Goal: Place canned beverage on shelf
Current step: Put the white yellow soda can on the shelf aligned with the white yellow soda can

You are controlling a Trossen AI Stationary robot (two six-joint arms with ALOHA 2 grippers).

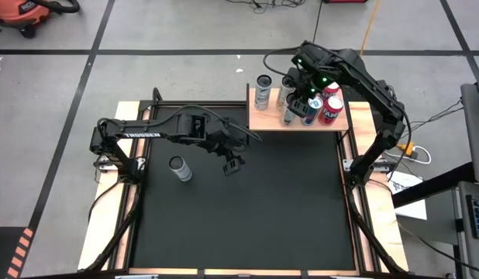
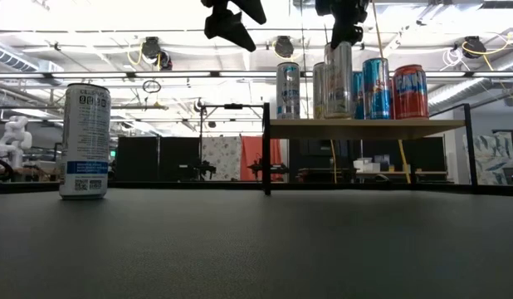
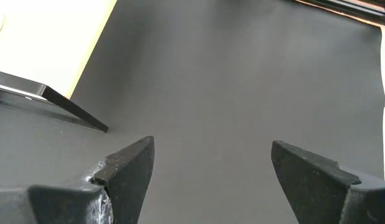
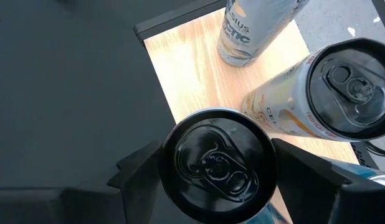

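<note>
The light wood shelf (image 1: 264, 120) stands at the mat's far edge and bears several upright cans on its top. My right gripper (image 4: 217, 180) is open above it, pointing steeply down. Its fingers stand close on either side of the upper part of a tall silvery can (image 2: 338, 79) with a dark top (image 4: 218, 163), which stands on the shelf. A white-and-blue can (image 1: 180, 168) stands upright on the black mat at the left. My left gripper (image 1: 233, 165) hangs open above the mat with nothing between its fingers. My right gripper comes at the silvery can from above, one finger (image 4: 139, 171) on each side of its top rim (image 4: 174, 140). The can's top hides the inner sides of the fingers, so I cannot tell whether they touch it. The can stands upright on the shelf.
Close beside the flanked can stand a white-and-orange can (image 4: 317, 99), a blue can (image 2: 375, 87) and a red can (image 2: 410, 91). A silver can (image 1: 261, 91) stands apart at the shelf's left end. The black mat (image 1: 255, 217) is bare toward the near edge.
</note>
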